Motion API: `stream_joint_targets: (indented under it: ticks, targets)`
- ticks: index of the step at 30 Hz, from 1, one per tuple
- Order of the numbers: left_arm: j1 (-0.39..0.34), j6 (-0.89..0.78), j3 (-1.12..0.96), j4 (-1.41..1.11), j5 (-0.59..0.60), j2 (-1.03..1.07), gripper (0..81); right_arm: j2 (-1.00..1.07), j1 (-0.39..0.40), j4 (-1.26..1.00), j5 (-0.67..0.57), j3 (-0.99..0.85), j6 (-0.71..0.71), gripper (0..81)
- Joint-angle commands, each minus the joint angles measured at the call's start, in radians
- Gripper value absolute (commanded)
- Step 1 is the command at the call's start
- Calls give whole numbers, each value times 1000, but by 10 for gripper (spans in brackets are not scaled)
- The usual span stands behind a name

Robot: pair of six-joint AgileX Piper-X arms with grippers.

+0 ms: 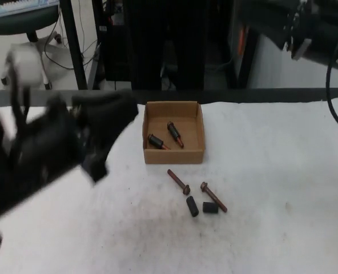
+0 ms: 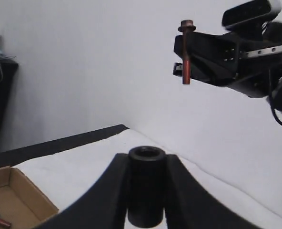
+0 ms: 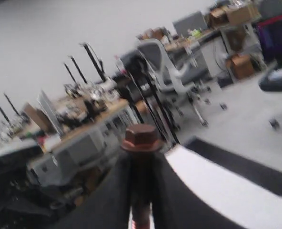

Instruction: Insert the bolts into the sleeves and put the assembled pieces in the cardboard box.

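Note:
My left gripper (image 2: 146, 161) is shut on an upright black sleeve (image 2: 146, 191), its open bore facing up. Farther off and higher, my right gripper (image 2: 184, 56) is shut on a copper-coloured bolt (image 2: 186, 76) that hangs head up. In the right wrist view the bolt's hex head (image 3: 141, 137) stands above the right gripper (image 3: 142, 168). The cardboard box (image 1: 152, 157) holds two assembled pieces (image 1: 156, 141) (image 1: 174, 133). In front of it lie two loose bolts (image 1: 178, 181) (image 1: 213, 197) and two loose sleeves (image 1: 192, 206) (image 1: 210, 208) on the white cloth.
The left arm (image 1: 49, 148) hovers over the bench's left side and the right arm (image 1: 306, 28) is raised at the back right. A corner of the box (image 2: 17, 195) lies below the left gripper's side. White cloth (image 1: 283, 188) covers the bench.

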Motion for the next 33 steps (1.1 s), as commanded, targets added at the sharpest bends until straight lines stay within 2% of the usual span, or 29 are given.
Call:
stream_joint_targets:
  ticks: [1, 3, 6, 11, 16, 22, 33]
  targets:
    - [2, -60, 40, -81, 53, -7, 3, 7, 33, -343, 3, 31, 173, 8]
    - [2, -62, 62, -79, 86, -7, 3, 9, 68, -397, 3, 41, 184, 8]
    - [2, -60, 68, -77, 133, -7, 3, 9, 122, -349, -4, 40, 157, 8]
    - [2, -38, 68, -77, 179, -7, 3, 9, 223, -202, -4, 40, -38, 8]
    - [2, -9, 68, -77, 258, -7, 3, 10, 295, -9, 3, 40, -164, 8]
    - [2, 71, 68, -74, 350, -7, 3, 10, 349, -34, 6, 40, -184, 8]
    - [2, 97, 68, -68, 348, -7, 3, 10, 459, -55, 61, 40, -268, 8]
